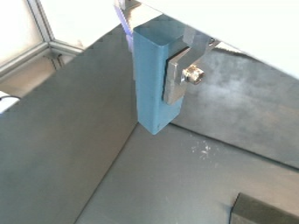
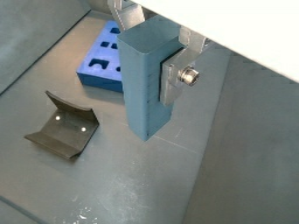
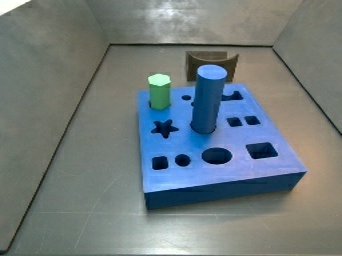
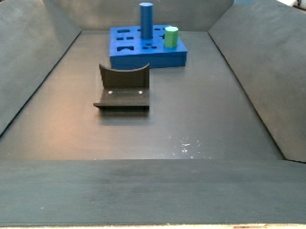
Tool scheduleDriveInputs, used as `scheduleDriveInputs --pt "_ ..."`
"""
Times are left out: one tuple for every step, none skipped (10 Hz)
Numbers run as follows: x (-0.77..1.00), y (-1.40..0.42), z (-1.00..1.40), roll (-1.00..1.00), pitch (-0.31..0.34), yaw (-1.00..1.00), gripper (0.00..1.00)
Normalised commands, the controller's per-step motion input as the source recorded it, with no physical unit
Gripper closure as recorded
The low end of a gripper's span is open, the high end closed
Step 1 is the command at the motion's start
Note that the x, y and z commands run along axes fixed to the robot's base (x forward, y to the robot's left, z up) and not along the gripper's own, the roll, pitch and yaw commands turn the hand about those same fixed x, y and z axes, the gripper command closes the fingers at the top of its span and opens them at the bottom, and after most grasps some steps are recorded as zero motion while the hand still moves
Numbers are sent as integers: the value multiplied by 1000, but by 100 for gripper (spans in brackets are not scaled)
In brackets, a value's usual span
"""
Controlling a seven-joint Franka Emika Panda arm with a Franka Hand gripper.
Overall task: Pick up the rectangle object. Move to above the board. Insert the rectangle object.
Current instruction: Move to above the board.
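My gripper is shut on the rectangle object, a light-blue bar that hangs upright between the fingers, its lower end above the grey floor. Both wrist views show the bar and gripper. The board, a thick blue block with shaped holes, lies on the floor beyond the bar, apart from it. The board shows in both side views. Neither side view shows the gripper or the bar.
A dark-blue cylinder and a green hexagonal peg stand in the board. The fixture stands on the floor next to the board. Grey sloping walls enclose the floor.
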Motion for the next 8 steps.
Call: scheduleDriveInputs --pt "3 49 877 -30 120 -46 100" --pt "2 31 673 -42 122 -42 100" --pt "5 18 479 -53 122 -42 100" --pt "5 12 334 -62 128 -40 100" --pt "6 8 238 -67 127 -40 100" --pt "409 -1000 -496 -226 151 1000 100" --pt "418 -1000 -507 -185 143 1000 100" --pt "433 -1000 -512 -158 150 1000 100"
